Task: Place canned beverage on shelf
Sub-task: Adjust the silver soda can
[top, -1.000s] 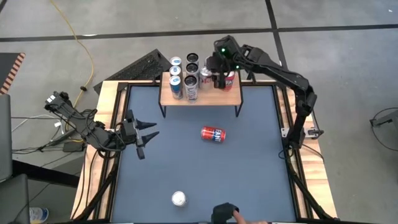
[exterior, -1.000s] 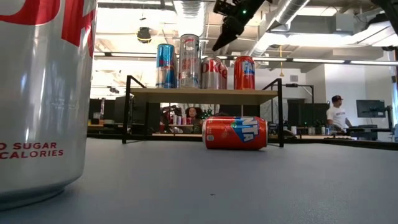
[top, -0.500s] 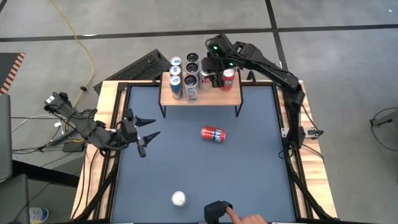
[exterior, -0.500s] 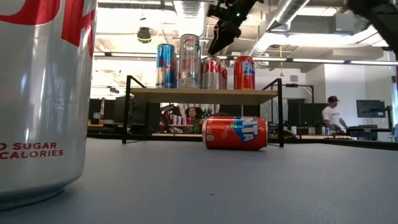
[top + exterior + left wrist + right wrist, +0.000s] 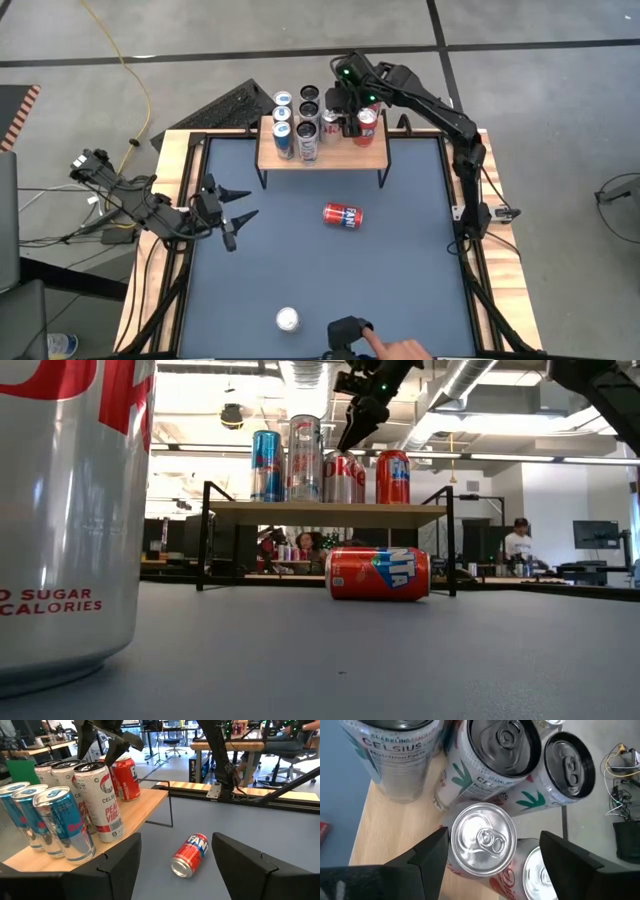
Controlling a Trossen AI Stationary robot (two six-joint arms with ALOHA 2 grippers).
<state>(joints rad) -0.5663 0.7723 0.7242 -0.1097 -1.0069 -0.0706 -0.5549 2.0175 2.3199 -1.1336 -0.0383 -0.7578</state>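
Observation:
The shelf [image 5: 340, 156] stands at the table's far side on its thin black legs and carries several upright cans. Among them are a silver Coke can [image 5: 485, 838] and a red Fanta can [image 5: 393, 477]. My right gripper [image 5: 350, 435] hangs open, slanting down above the Coke can. In the right wrist view its fingers show on either side of the can's top, clear of it. A second red Fanta can [image 5: 343, 215] lies on its side on the dark mat in front of the shelf. My left gripper [image 5: 238, 215] waits open and level at the table's left side, pointing toward that can.
A silver can [image 5: 288, 319] stands near the table's front edge and fills the left of the low view [image 5: 70, 510]. A person's dark-gloved hand [image 5: 352, 336] reaches over the near edge. A black textured panel lies behind the shelf. Open mat lies between the shelf and the near edge.
My right gripper has drifted a little toward the table's left, still over the Coke can, and has tipped more steeply downward. Its elbow has swung in. The gloved hand at the near edge has shifted left.

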